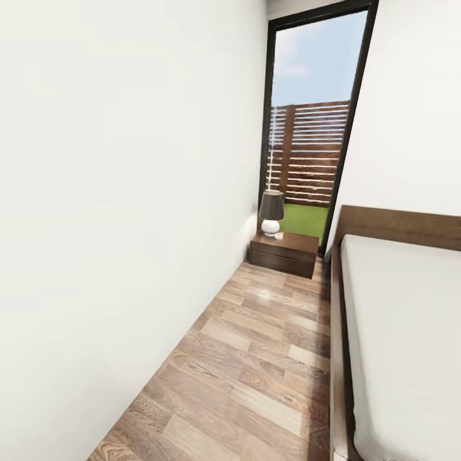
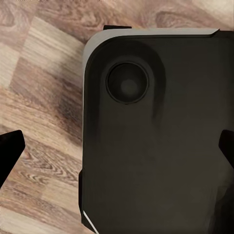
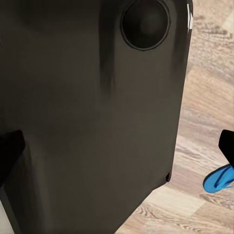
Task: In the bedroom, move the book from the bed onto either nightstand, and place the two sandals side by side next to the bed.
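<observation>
Nearest to us, both arms hang low beside the dark base [image 2: 156,146], wrists pointing down at the plank floor [image 2: 44,97]. In the left wrist view the left end effector [image 2: 119,153] has its two dark fingertips at opposite edges of the picture, spread wide with nothing between them but the base and floor. The right end effector [image 3: 119,151] is likewise spread and empty.

Just past the right end effector's fingertip, a blue sandal [image 3: 218,179] lies on the floor near the base's corner; we see part of it. We judge it light, thin and floppy, so it will bend if pinched at one end. The better hold is across the sole's edge near the middle, or at the thong strap, with a low, flat approach because the sole sits flush with the floor. The second sandal we cannot place.

Farther on, the bed [image 1: 403,333] runs along the right, its mattress edge bordering a narrow strip of floor beside the wall. No book lies on the part of the mattress we can see. If thin and light as we expect, it wants a pinch at an overhanging edge.

Farthest, the nightstand [image 1: 285,253] stands by the headboard corner, a lamp [image 1: 271,212] on its left side, leaving the right side free for the book.
</observation>
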Controlling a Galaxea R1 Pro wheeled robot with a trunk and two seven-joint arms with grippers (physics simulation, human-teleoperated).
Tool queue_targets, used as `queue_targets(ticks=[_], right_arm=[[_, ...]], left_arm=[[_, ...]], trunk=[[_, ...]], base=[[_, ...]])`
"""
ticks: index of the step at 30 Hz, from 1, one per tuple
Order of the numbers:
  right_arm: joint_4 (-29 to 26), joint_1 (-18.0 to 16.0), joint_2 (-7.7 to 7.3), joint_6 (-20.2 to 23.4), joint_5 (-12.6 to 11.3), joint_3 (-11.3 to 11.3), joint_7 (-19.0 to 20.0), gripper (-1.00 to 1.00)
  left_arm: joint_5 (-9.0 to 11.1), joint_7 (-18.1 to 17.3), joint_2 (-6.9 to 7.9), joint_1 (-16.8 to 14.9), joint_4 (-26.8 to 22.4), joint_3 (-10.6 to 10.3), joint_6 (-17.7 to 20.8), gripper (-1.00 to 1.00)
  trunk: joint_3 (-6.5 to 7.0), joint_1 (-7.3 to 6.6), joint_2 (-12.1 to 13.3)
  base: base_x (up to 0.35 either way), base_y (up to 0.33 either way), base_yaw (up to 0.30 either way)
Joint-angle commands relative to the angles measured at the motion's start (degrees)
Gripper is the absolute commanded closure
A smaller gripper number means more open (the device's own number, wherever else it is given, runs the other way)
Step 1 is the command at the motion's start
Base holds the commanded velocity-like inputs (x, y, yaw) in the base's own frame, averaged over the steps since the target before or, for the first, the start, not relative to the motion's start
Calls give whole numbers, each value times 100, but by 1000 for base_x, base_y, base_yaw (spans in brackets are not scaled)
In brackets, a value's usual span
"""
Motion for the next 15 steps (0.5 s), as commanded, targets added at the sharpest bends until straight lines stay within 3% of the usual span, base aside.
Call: queue_targets(ticks=[1, 15], right_arm=[[0, -1, 1, 2, 3, 5, -4, -100], [2, -1, -3, 2, 3, 2, -6, -100]], left_arm=[[33, -2, 0, 1, -1, -3, -16, -100], [33, -1, 0, 1, -1, -2, -16, -100]], trunk=[[-3, 0, -2], [-3, 0, -2]], base=[[0, 0, -86], [0, 0, -86]])
